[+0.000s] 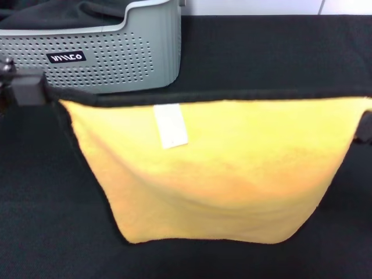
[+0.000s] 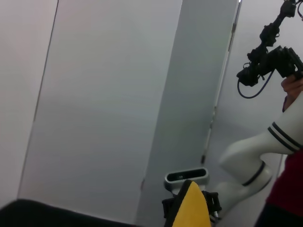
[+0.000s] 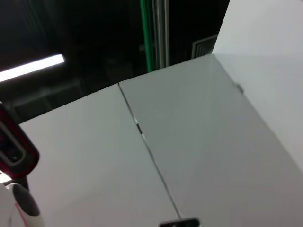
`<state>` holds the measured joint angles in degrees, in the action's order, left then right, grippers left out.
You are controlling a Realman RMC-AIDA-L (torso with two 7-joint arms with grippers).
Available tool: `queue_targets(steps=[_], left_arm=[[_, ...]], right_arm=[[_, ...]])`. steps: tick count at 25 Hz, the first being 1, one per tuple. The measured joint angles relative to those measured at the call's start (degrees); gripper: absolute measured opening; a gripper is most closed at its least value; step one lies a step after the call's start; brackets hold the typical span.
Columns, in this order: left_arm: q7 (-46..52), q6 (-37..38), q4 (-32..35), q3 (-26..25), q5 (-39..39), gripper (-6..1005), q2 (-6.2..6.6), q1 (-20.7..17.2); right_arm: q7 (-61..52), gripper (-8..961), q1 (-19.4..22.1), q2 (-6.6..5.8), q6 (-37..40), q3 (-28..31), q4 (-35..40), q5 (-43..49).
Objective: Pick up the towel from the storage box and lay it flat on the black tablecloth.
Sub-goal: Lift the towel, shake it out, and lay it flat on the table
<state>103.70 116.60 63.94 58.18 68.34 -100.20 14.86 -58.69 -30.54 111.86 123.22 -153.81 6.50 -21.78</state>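
Note:
The towel (image 1: 215,174) hangs spread out in the head view, orange-yellow side facing me, with black trim along its top edge and a small white label (image 1: 170,125). My left gripper (image 1: 26,88) is shut on its upper left corner. My right gripper (image 1: 365,128) is shut on its upper right corner at the frame's edge. The towel hangs taut between them above the black tablecloth (image 1: 261,52). The left wrist view shows the towel's far corner (image 2: 193,208) pinched in the right gripper (image 2: 189,205). The storage box (image 1: 145,52) stands at the back left, behind the towel.
Bunched dark fabric (image 1: 58,14) lies in the storage box. The left wrist view shows grey wall panels, the right arm's white links (image 2: 251,151) and a person in red (image 2: 284,189). The right wrist view shows walls, ceiling and part of my left arm.

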Motion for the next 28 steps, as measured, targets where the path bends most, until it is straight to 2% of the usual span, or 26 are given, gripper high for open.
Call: queue_targets(steps=[10, 14, 23, 28], left_arm=[[3.8, 0.3, 0.3, 4.8, -0.8, 53, 4.78, -0.5], [5.2, 0.4, 1.4, 7.1, -1.3, 54, 5.59, -0.6], [6.4, 0.7, 4.3, 8.4, -1.8, 57, 7.63, -2.2], [7.9, 0.6, 5.0, 7.7, -0.9, 59, 7.66, -2.7]], right_arm=[[-3.3, 26, 1.2, 2.29, -0.2, -0.1, 0.4, 4.0], [-4.0, 29, 2.1, 3.23, -0.3, -0.1, -0.1, 5.2], [-5.2, 35, 3.6, 3.44, -0.2, 0.0, 1.2, 7.3], [-5.3, 39, 3.6, 3.59, -1.2, 0.3, 1.2, 7.4]])
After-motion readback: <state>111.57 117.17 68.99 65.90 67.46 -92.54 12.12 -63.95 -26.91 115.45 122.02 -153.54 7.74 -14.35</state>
